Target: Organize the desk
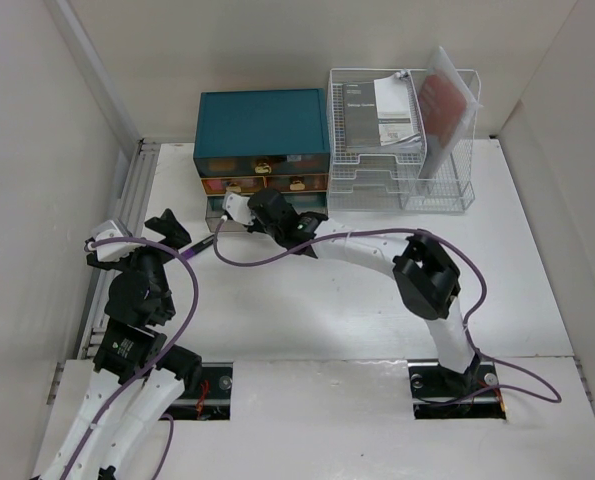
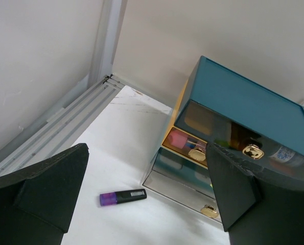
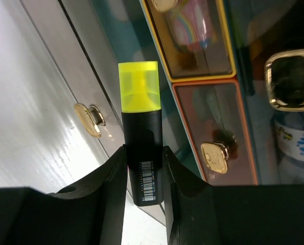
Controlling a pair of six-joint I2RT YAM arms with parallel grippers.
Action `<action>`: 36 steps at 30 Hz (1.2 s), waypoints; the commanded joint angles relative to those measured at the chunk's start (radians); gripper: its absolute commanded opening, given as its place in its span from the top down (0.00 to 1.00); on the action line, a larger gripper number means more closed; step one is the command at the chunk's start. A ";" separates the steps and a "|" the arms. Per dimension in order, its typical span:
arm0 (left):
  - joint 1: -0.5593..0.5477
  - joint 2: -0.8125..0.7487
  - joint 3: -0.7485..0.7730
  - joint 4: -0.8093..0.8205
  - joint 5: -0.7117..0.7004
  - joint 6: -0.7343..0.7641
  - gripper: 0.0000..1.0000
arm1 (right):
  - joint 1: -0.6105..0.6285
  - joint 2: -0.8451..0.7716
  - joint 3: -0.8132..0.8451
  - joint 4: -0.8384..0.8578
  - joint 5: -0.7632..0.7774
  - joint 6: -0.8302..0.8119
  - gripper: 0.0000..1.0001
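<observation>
Your right tool (image 3: 144, 158) is clamped on a yellow highlighter (image 3: 140, 117). Its black barrel sits between the fingers and its yellow cap points at the drawer fronts of the teal drawer chest (image 1: 262, 125). Your left tool (image 2: 146, 153) is spread wide with nothing in it, above the left side of the counter (image 1: 357, 310). A purple highlighter (image 2: 122, 196) lies flat on the counter, just beside the chest's lowest drawer. The counter spans the space between the pale walls, with the chest and a white wire rack (image 1: 402, 150) along its back edge.
</observation>
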 commanded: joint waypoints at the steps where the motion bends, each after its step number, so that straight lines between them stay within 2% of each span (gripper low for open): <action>1: -0.001 0.002 -0.002 0.028 0.004 0.012 0.02 | -0.005 0.018 0.054 0.070 0.117 0.026 0.79; 7: -0.001 0.002 -0.002 0.028 0.004 0.012 0.02 | -0.016 0.039 0.063 0.102 0.148 0.026 0.55; 17: -0.001 0.002 -0.002 0.028 0.014 0.012 0.02 | -0.036 0.027 0.043 0.141 0.134 0.046 0.49; 20: -0.001 0.002 -0.002 0.028 0.014 0.012 0.02 | -0.036 -0.036 -0.006 0.141 -0.014 0.058 0.52; 21: -0.001 0.002 -0.002 0.028 0.014 0.012 0.02 | -0.036 -0.054 -0.019 0.141 -0.168 0.046 0.56; 23: -0.001 0.002 -0.002 0.028 0.014 0.012 0.02 | -0.036 -0.080 -0.030 0.080 -0.334 -0.037 0.57; 24: -0.001 0.002 -0.002 0.028 0.014 0.012 0.02 | -0.036 -0.070 0.006 0.016 -0.423 -0.081 0.57; 25: -0.001 0.002 -0.002 0.028 0.014 0.021 0.02 | -0.036 -0.048 0.049 -0.058 -0.581 -0.124 0.57; 26: -0.001 0.002 -0.002 0.028 0.014 0.021 0.02 | -0.036 -0.024 0.139 -0.185 -0.643 -0.160 0.57; 28: -0.001 0.002 -0.002 0.028 0.004 0.021 0.02 | -0.036 0.045 0.209 -0.265 -0.765 -0.244 0.57; 31: -0.001 -0.010 -0.002 0.028 0.004 0.021 0.02 | -0.036 0.105 0.285 -0.306 -0.837 -0.295 0.56; 32: -0.001 -0.021 -0.011 0.037 0.004 0.032 0.02 | -0.036 0.119 0.302 -0.306 -0.864 -0.295 0.52; 36: -0.001 -0.032 -0.011 0.037 0.015 0.032 0.02 | -0.036 0.212 0.410 -0.315 -0.875 -0.280 0.47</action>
